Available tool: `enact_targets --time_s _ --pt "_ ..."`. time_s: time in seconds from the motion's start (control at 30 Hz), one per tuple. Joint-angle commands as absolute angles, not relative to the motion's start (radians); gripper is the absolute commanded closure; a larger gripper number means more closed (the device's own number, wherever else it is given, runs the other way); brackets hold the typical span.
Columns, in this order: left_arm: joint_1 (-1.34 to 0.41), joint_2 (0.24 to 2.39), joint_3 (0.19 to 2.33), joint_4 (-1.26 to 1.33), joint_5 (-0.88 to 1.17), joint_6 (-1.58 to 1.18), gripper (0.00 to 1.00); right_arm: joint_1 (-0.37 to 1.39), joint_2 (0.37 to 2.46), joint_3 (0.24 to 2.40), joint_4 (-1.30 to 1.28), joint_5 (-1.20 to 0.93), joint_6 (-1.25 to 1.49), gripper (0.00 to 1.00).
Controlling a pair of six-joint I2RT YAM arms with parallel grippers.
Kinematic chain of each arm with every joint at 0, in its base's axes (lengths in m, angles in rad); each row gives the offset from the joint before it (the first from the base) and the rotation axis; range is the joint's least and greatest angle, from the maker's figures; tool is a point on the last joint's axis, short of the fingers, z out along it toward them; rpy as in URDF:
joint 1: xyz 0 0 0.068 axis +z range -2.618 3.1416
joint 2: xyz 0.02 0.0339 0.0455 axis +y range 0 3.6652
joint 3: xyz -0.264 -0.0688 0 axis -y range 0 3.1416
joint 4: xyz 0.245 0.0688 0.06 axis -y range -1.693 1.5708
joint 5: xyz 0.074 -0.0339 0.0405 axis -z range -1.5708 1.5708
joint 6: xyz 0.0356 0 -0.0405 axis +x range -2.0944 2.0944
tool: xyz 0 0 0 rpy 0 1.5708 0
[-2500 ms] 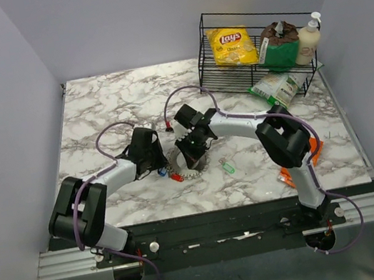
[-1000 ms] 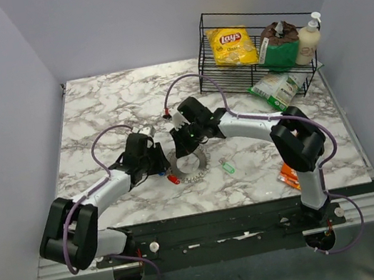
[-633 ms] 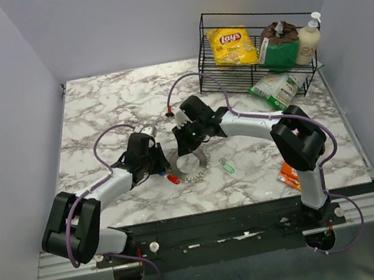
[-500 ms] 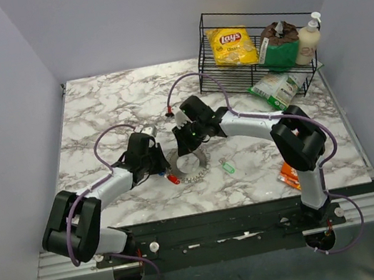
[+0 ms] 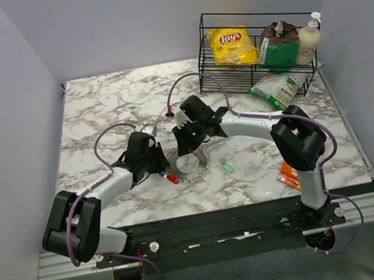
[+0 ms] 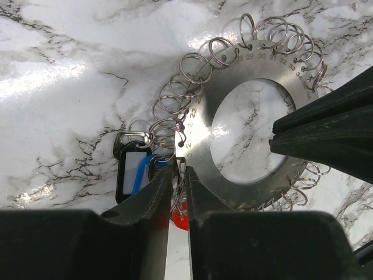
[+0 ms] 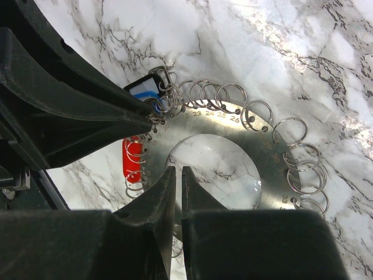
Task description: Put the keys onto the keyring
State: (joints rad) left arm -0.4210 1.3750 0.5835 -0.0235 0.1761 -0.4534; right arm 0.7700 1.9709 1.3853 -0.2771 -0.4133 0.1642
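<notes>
The right gripper (image 7: 175, 174) is hovering shut and empty above the keyring (image 7: 224, 121) on the table (image 5: 95, 112) while the left gripper (image 6: 179, 175), nearly shut, is seemingly pinching its rim beside the blue key (image 6: 131, 175), so threading is underway, next needing a fine twist.

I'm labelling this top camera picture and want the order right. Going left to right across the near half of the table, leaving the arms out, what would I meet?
red key → keyring → green key → orange packet. The blue key is left out because the left arm hides it in this view.
</notes>
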Motion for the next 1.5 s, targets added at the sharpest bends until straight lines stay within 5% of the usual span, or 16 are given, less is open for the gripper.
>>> enact_targets --time_s 0.0,0.17,0.37,0.6,0.77,1.47 --pt "-0.425 1.387 0.615 -0.006 0.17 -0.437 0.7 0.767 1.959 1.371 -0.253 -0.439 0.156 0.83" --pt "-0.425 1.397 0.62 -0.005 0.166 -0.439 0.69 0.767 1.96 1.371 -0.252 -0.445 0.155 0.83" --pt "-0.425 1.401 0.624 0.015 0.163 -0.43 0.89 0.765 1.96 1.367 -0.25 -0.446 0.155 0.83" --pt "-0.425 1.391 0.612 0.015 0.167 -0.431 0.86 0.767 1.957 1.365 -0.25 -0.443 0.156 0.83" --pt "-0.425 1.384 0.604 0.012 0.161 -0.431 0.67 0.767 1.956 1.364 -0.25 -0.443 0.153 0.83" --pt "-0.425 1.394 0.61 -0.029 0.147 -0.443 0.71 0.765 1.957 1.364 -0.245 -0.44 0.153 0.82"
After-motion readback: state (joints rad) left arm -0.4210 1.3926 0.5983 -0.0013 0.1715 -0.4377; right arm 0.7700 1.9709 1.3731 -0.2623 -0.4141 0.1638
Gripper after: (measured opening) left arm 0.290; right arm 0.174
